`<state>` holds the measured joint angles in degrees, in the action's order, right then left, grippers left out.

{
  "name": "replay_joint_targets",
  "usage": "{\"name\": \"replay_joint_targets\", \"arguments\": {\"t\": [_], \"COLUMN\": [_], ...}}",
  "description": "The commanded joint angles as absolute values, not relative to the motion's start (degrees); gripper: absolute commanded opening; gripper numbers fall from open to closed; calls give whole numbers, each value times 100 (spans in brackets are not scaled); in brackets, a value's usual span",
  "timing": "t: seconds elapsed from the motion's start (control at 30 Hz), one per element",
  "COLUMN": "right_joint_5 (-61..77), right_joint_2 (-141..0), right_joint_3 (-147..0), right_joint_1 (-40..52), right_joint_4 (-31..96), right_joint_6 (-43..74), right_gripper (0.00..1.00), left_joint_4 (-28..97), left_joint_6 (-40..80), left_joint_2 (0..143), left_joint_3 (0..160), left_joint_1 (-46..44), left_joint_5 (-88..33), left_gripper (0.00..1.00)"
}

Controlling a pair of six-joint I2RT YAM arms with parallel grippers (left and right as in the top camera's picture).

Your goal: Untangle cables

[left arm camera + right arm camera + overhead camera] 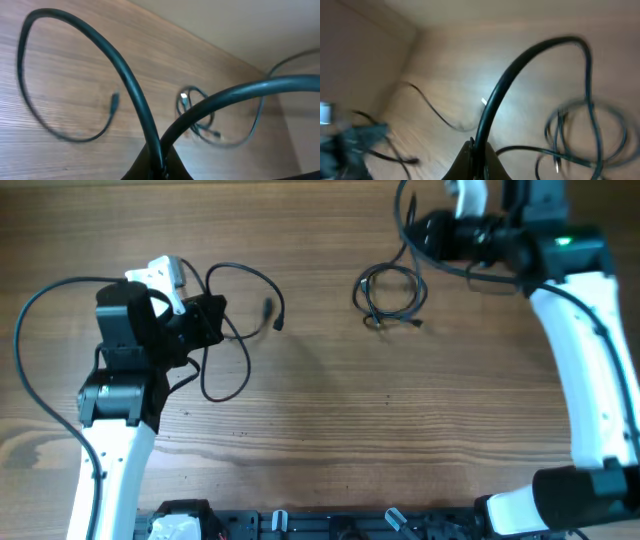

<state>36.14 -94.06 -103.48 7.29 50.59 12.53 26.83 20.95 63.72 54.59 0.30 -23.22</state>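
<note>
Two thin black cables lie on the wooden table. At the left, one cable [226, 396] makes wide loops ending in a small plug [277, 324]. My left gripper [212, 315] is shut on it; in the left wrist view two of its strands [135, 92] rise out of the closed jaws [162, 169]. Further right the other cable is a small coil [372, 315] with plug ends. My right gripper [420, 235], at the top right, is shut on a strand [500, 95] that arcs up and drops into that coil [592, 112].
The left arm's own thicker black wire [40, 300] curves out over the table's left side. A black rail with fittings [300, 525] runs along the front edge. Bare wood [400, 410] lies between the two arms.
</note>
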Motion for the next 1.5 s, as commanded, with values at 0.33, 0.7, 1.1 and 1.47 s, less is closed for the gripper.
{"name": "replay_joint_targets", "arguments": {"t": [0.33, 0.7, 1.1, 1.47], "right_joint_5": [2187, 5454, 5953, 6875], "right_joint_2": [-8477, -8525, -10036, -11297], "right_joint_3": [-12617, -12595, -12589, -12589], "right_joint_1": [703, 794, 1520, 1494], "right_joint_4": [5483, 5389, 6685, 4316], "right_joint_6": [1695, 1385, 2150, 2043], "right_gripper": [4, 4, 4, 4], "left_joint_4": [2683, 2630, 2576, 2587], "left_joint_6": [2193, 2191, 2191, 2191], "left_joint_2": [7118, 7140, 7140, 7140], "left_joint_3": [5470, 5472, 5470, 5470], "left_joint_1": [-779, -816, -816, -816], "left_joint_5": [-2720, -2718, -2718, -2716], "left_gripper": [4, 4, 4, 4]}}
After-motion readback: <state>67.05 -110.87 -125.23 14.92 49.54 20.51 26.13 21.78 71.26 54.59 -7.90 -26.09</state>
